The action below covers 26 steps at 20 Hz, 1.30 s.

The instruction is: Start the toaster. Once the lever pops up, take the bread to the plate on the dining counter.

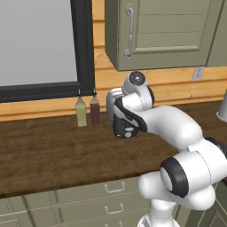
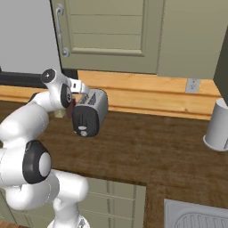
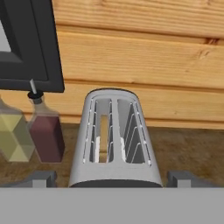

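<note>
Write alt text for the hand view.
A silver two-slot toaster seen from above, with a pale slice of bread standing in its left slot. The open gripper straddles its near end; two bottles stand to its left against a wood-plank wall.

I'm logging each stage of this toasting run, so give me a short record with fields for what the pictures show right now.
toaster: upright on the wooden counter, near the plank wall
bread: pale slice standing in the left slot, as the hand view shows it
lever: on the black end panel; height along its track too small to judge
gripper: open, fingertips on either side of the toaster's near end, touching nothing
bottles: one yellowish, one dark red, side by side next to the toaster
stage: toaster apparently not yet started
</note>
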### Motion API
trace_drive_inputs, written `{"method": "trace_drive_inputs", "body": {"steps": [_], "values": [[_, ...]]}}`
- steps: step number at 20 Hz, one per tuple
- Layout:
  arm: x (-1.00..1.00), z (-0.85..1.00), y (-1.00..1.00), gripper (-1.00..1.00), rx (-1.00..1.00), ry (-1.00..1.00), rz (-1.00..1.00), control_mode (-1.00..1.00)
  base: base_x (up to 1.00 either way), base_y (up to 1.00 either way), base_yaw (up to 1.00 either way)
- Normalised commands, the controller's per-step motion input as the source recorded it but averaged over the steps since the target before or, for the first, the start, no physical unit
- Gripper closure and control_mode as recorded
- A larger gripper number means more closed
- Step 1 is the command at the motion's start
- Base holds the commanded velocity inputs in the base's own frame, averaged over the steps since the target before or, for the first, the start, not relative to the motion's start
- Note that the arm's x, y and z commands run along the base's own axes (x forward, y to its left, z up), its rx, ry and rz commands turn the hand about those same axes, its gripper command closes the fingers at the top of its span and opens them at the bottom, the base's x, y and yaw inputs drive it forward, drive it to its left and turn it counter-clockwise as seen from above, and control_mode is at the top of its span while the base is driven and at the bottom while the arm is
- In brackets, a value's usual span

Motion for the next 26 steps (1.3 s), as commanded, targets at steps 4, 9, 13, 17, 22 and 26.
{"method": "trace_drive_inputs", "body": {"steps": [4,9,13,17,22,26], "values": [[0.11,0.0,0.0,-1.0,0.0,0.0,0.0,-1.0,0.0,0.0,0.0],[0.07,0.0,0.0,-1.0,0.0,0.0,0.0,-1.0,0.0,0.0,0.0],[0.01,-0.01,0.01,-1.0,0.0,0.0,0.0,-1.0,0.0,0.0,0.0],[0.0,0.0,0.0,-1.0,0.0,0.0,0.0,-1.0,0.0,0.0,0.0],[0.0,0.0,0.0,-1.0,0.0,0.0,0.0,-1.0,0.0,0.0,0.0],[0.0,0.0,0.0,-1.0,0.0,0.0,0.0,-1.0,0.0,0.0,0.0]]}}
